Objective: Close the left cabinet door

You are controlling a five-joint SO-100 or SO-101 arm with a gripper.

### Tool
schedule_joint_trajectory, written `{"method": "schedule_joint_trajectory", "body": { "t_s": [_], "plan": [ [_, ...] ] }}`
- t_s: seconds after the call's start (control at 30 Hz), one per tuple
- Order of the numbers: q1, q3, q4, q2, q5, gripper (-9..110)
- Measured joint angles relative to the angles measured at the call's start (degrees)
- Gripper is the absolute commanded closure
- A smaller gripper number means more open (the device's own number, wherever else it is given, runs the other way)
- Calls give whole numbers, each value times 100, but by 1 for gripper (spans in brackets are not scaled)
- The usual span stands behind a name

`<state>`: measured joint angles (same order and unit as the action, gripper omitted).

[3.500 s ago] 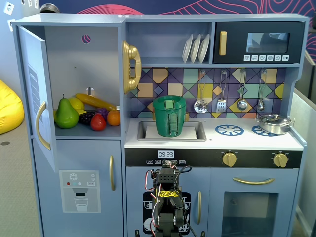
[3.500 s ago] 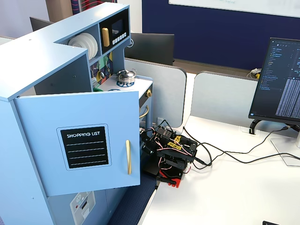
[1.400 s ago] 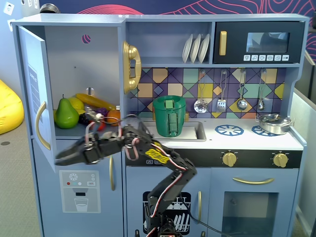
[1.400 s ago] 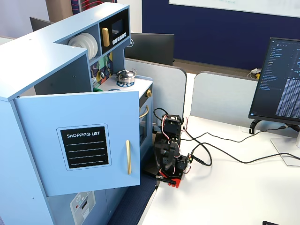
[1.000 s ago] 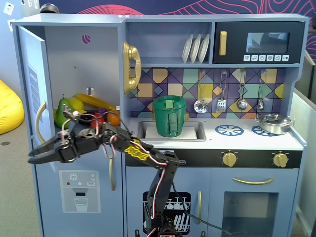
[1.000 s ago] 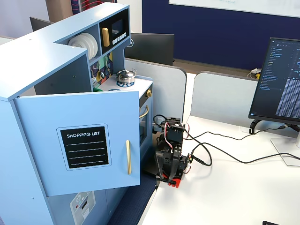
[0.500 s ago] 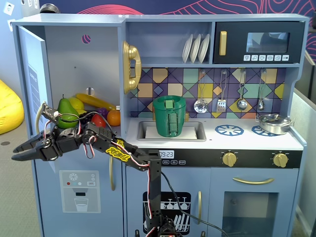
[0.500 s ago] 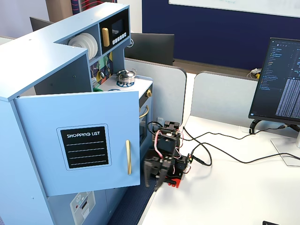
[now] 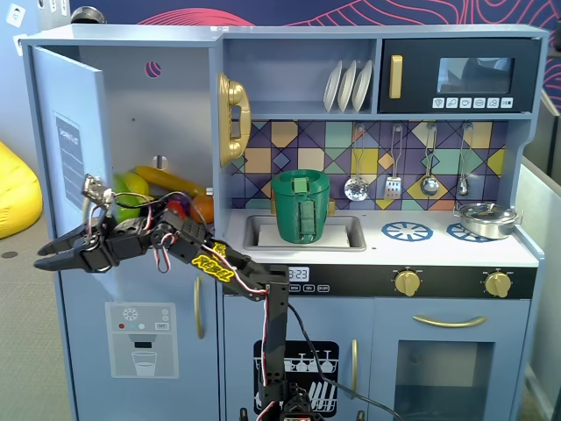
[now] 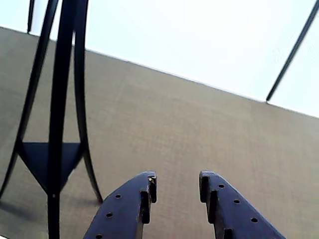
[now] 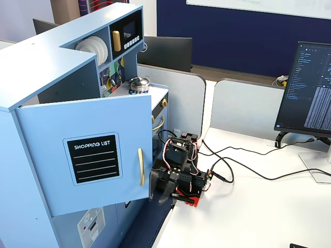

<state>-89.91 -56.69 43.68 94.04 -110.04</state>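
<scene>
1. Standing wide open: the tall light-blue wooden left cabinet door (image 9: 68, 153) with the black "SHOPPING LIST" chalkboard panel (image 11: 94, 158) and the curved gold handle (image 11: 140, 166), swung out from the upper left compartment of the blue toy kitchen (image 9: 298, 123).
2. Showing inside the open compartment in a fixed view: yellow and orange toy fruit (image 9: 162, 189).
3. Reaching out to the left in that fixed view, at the free edge of the door: the black two-finger gripper (image 9: 42, 256) of the servo arm with a yellow label (image 9: 213, 263).
4. Staying released and empty: jaws parted, with only grey floor (image 10: 189, 129) seen between the fingertips (image 10: 149, 186) in the wrist view.
5. Hanging just beside the handle edge in the other fixed view; cannot tell whether touching the door or not.
6. Judging the progress: closing not yet done, the door being far from the frame.
7. Remaining, most likely: getting behind the outer face and pushing the door round until shutting flat.
</scene>
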Motion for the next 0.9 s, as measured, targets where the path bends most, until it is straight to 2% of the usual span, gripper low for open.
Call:
{"method": "schedule_joint_trajectory", "body": {
  "t_s": [0.3,0.63,0.9],
  "plan": [
    [1266,-1169,-62,976,-53,102],
    [3234,-1327,-773,1125,-62,102],
    [3832,-1450,-1046,1125,-114,102]
  ]
}}
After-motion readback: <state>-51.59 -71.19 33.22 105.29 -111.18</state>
